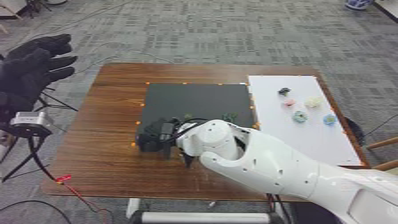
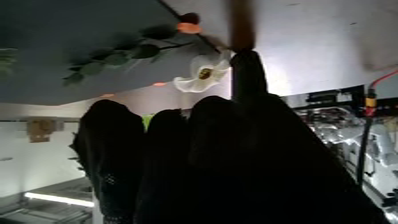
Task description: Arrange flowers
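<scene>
right hand (image 1: 158, 135) at the lower left of the dark mat, white flower (image 2: 202, 74) beside its glove

in the head view, we locate the right arm (image 1: 258, 157) entering at the lower right of the frame and extending to the lower centre. its hand is positioned over the lower left part of the dark mat (image 1: 191, 100). we cannot tell whether this hand is spread, pressed together or pinching the flower.

in the right wrist view, we find the white flower against the black glove, with its dark-and-yellow centre exposed and one side of its petals partly covered. we cannot confirm whether it is gripped. near it, a leafy sprig (image 2: 120, 57) lies on the dark mat, and an orange marker (image 2: 188, 28) is located at the mat's edge.

we locate the left hand (image 1: 37, 67) at the upper left of the frame, beside the wooden table (image 1: 107, 145), with its fingers loosely extended and apart.

at the right of the frame, the white board (image 1: 302, 142) carries five blooms in its upper part: a dark bloom (image 1: 284, 91), a pink bloom (image 1: 289, 102), a cream bloom (image 1: 313, 102), a pale green bloom (image 1: 299, 116) and a blue bloom (image 1: 330, 119). small greenery (image 1: 229, 117) lies on the dark mat, near the arm.
</scene>
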Motion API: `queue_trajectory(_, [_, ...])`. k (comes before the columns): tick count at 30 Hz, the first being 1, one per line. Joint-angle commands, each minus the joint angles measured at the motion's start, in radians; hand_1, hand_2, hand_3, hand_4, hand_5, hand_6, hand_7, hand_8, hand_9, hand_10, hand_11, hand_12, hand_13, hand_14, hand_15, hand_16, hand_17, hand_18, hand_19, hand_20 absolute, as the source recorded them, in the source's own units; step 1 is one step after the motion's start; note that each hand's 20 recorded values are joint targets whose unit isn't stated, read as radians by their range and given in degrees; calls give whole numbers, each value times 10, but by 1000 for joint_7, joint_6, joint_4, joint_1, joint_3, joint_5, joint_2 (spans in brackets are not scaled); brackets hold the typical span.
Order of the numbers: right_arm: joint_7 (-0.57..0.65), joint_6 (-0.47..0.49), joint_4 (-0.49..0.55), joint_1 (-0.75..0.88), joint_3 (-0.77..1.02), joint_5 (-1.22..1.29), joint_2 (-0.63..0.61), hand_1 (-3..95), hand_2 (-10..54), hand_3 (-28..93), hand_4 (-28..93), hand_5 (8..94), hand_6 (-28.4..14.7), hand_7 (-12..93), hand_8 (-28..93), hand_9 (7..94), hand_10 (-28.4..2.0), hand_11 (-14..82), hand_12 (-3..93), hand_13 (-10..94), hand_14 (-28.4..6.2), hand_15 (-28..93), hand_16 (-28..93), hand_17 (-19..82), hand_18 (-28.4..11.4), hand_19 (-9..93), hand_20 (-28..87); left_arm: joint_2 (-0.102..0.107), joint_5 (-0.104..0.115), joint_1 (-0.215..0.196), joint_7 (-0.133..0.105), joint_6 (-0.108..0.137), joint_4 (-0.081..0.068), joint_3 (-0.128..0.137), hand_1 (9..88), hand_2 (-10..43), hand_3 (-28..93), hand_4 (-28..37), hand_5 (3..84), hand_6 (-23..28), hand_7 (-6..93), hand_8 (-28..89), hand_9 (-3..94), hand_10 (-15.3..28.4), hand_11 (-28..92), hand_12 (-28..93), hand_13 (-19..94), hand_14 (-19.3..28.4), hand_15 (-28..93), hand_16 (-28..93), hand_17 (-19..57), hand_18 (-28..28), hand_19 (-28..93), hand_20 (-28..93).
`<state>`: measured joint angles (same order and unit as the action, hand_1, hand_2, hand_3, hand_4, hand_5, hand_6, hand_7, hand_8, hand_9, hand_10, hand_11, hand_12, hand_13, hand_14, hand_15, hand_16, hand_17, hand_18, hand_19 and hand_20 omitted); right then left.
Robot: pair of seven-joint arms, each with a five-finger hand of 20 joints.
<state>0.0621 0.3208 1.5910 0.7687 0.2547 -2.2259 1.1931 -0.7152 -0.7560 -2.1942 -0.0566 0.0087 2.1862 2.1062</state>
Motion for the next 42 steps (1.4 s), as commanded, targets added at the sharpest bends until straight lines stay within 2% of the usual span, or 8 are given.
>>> queue_trajectory(1, [29, -41, -5, -31, -7, 2, 2, 133, 408, 932, -134, 524, 35, 171, -149, 874, -96, 699, 342, 862, -84, 880, 392, 593, -223, 932, 805, -6, 4, -9, 0, 2, 7, 9, 238, -55, 693, -283, 237, 24, 271, -121, 158, 107, 292, 149, 92, 138, 463, -64, -103, 200, 391, 124])
queue_trajectory(13, [37, -74, -24, -46, -21, 13, 4, 132, 401, 932, -135, 530, 37, 176, -151, 874, -97, 697, 348, 864, -84, 880, 394, 595, -224, 932, 807, -6, 3, -7, 1, 7, 5, 6, 238, -55, 694, -283, 237, 25, 270, -120, 158, 106, 291, 148, 92, 137, 463, -64, -103, 200, 390, 124])
queue_trajectory(19, [51, -149, -58, -68, -56, 33, 17, 134, 394, 932, -134, 528, 36, 172, -151, 871, -98, 697, 350, 862, -85, 880, 395, 596, -224, 932, 807, -6, 3, 2, 6, 5, 2, -1, 238, -55, 693, -283, 237, 24, 270, -120, 158, 106, 294, 149, 93, 137, 462, -64, -103, 200, 391, 124])
queue_trajectory(30, [-5, -118, 27, -11, 14, 49, -4, 136, 366, 932, -134, 532, 43, 177, -153, 868, -101, 696, 349, 861, -85, 878, 395, 596, -226, 932, 804, -12, 5, -10, 2, 3, 5, 7, 238, -55, 695, -283, 237, 25, 271, -120, 158, 106, 293, 147, 92, 138, 462, -63, -103, 200, 391, 124])
queue_trajectory(34, [-82, -97, 96, 111, 189, 185, -34, 144, 303, 926, -171, 528, 42, 185, -157, 864, -102, 689, 350, 859, -83, 872, 395, 599, -230, 932, 796, -20, 4, -11, 4, 1, 6, 7, 239, -54, 693, -283, 237, 25, 270, -121, 158, 106, 294, 148, 93, 137, 462, -64, -103, 200, 391, 124])
queue_trajectory(36, [-88, -80, 140, 187, 308, 360, -63, 170, 203, 871, -227, 547, 40, 193, -160, 863, -102, 674, 344, 859, -82, 865, 396, 601, -232, 932, 787, -27, 5, -16, 5, -3, 6, 9, 239, -54, 694, -283, 237, 25, 271, -121, 158, 106, 294, 148, 93, 137, 462, -63, -103, 200, 391, 124])
queue_trajectory(39, [-77, -197, 202, 252, 410, 515, -172, 167, 143, 844, -265, 602, 31, 184, -147, 861, -108, 643, 334, 855, -80, 860, 392, 595, -231, 932, 777, -37, 6, -23, 8, 1, 9, 11, 238, -54, 694, -283, 238, 25, 271, -120, 158, 107, 293, 147, 93, 137, 462, -64, -103, 200, 391, 124])
queue_trajectory(42, [-12, -483, 257, 285, 425, 577, -351, 181, 82, 834, -279, 625, 24, 189, -138, 854, -111, 541, 314, 828, -78, 848, 390, 569, -227, 932, 756, -59, 4, -60, 5, -7, 25, 37, 239, -54, 694, -283, 238, 24, 270, -121, 159, 107, 294, 147, 93, 138, 463, -63, -103, 200, 391, 124])
